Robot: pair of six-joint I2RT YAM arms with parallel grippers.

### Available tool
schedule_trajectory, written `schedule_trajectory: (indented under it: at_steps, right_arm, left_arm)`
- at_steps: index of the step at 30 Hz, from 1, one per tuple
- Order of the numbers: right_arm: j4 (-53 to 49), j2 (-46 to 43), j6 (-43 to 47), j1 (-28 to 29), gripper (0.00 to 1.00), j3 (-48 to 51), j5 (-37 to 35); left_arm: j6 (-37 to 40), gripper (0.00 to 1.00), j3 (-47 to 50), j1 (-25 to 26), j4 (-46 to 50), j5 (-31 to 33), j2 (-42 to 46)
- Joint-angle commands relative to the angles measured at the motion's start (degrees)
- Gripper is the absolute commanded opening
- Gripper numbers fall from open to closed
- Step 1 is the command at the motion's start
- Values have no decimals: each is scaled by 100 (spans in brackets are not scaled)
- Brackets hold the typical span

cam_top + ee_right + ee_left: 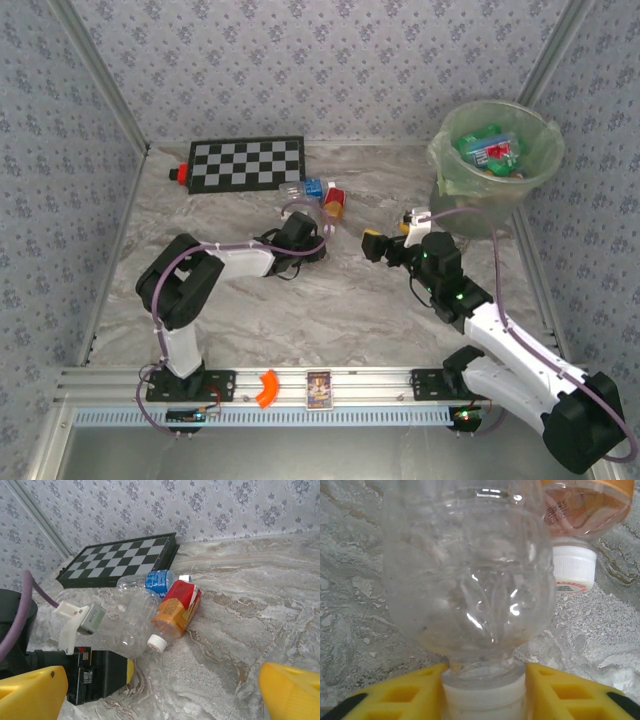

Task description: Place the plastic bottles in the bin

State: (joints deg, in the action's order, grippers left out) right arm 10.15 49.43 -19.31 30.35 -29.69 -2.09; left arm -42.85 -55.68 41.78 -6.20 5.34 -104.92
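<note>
Neck-first at the wrist camera, the clear bottle [470, 580] lies on its side on the table [350, 605], its white cap and collar pinched between the yellow fingers [405, 692] of the left gripper [485, 676], which look clamped against both sides of the neck. It looks empty, so I judge it very light, with thin walls that would dent or pop out under a squeeze on the belly and a smooth skin that could slide. The neck under the cap is the stiff part, and the collar ring there should keep it from slipping through, so that hold seems the right one. At 1 o'clock of it, touching or nearly so, lies the orange bottle [177, 607] with its white cap pointing this way, and beyond that, at 12 o'clock, a blue-label bottle [157, 578] just short of the board [120, 562]. Seen from above, the right gripper [383, 246] hovers at 4 o'clock of this cluster, jaws spread wide and holding nothing. The bin [460, 185] stands well apart at 2 o'clock of the table, with green bottles [490, 150] already inside.
</note>
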Motion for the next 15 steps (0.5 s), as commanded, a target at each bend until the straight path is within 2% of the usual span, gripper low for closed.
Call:
schedule_trajectory:
  at_steps: [1, 15]
  right_arm:
    - [87, -32, -64, -25, 100, 96, 27]
    - [-32, 448, -295, -33, 100, -94, 33]
  left_arm:
    - [-33, 32, -60, 14, -98, 28, 97]
    - [52, 31, 854, 306, 204, 454, 1611]
